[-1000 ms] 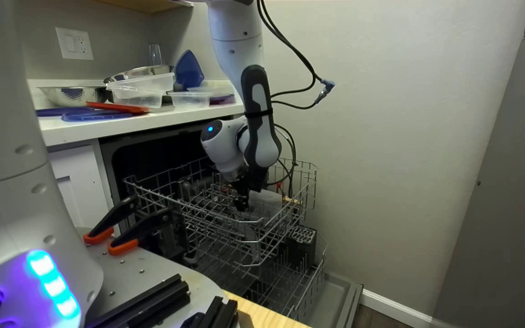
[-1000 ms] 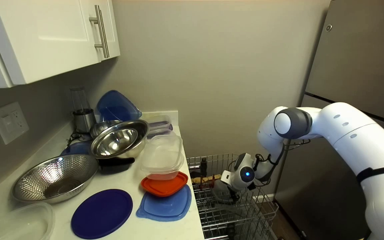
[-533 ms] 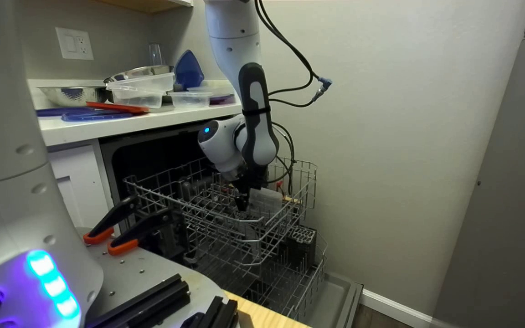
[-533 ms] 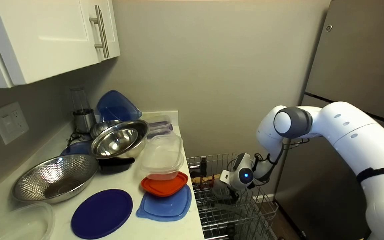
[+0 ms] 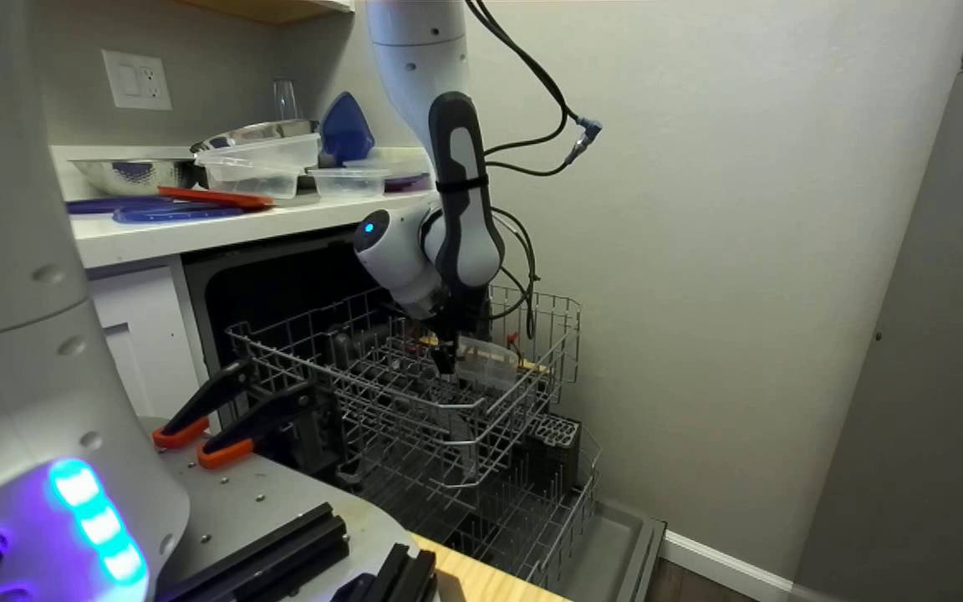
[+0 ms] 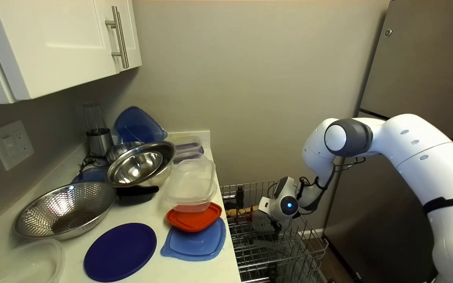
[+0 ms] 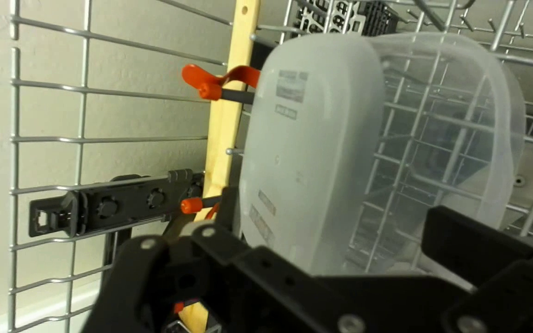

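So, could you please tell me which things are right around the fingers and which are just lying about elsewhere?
Around the fingers: translucent container, nearest (whether gripped, I cannot tell); upper wire rack; pale wooden-looking strip.
Lying about, along the counter: perforated metal bowl; round dark-blue lid; red lid, overlapping a light-blue lid.

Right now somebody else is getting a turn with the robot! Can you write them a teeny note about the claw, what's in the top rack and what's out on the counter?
Claw: down at the top rack, fingers wide apart. I can't tell if they touch the clear container.
Already in the rack: that container, tipped, next to a long wooden piece.
Out on the counter: a metal colander, metal bowls, a round dark blue lid, and a red lid lying over a lighter blue lid.
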`<state>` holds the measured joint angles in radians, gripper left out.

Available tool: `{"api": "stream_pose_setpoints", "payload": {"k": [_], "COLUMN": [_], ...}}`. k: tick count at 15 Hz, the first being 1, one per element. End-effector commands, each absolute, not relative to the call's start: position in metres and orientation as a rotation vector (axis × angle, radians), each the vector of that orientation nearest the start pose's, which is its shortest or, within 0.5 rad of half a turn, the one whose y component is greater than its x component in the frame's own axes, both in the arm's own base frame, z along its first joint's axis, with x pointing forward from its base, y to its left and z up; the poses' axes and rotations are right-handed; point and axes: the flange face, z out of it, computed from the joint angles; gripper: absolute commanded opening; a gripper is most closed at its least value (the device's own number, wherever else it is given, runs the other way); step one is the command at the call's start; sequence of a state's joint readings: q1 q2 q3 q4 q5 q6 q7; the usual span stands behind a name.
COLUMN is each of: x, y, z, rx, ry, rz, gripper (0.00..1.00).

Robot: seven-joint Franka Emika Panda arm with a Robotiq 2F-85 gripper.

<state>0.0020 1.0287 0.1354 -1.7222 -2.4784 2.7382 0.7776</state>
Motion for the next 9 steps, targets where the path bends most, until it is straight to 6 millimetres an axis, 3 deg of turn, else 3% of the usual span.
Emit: {"api": "stream_pose_setpoints", "payload": {"k": [1, 9], "x": [0.563, 0.577], "y": [0.103, 0.099], "z": [-0.003, 0.003], "rx": [1.591, 1.583], "ry": [1.796, 1.760], "rz": [0.523, 0.551], "gripper": [1.00, 1.00]}}
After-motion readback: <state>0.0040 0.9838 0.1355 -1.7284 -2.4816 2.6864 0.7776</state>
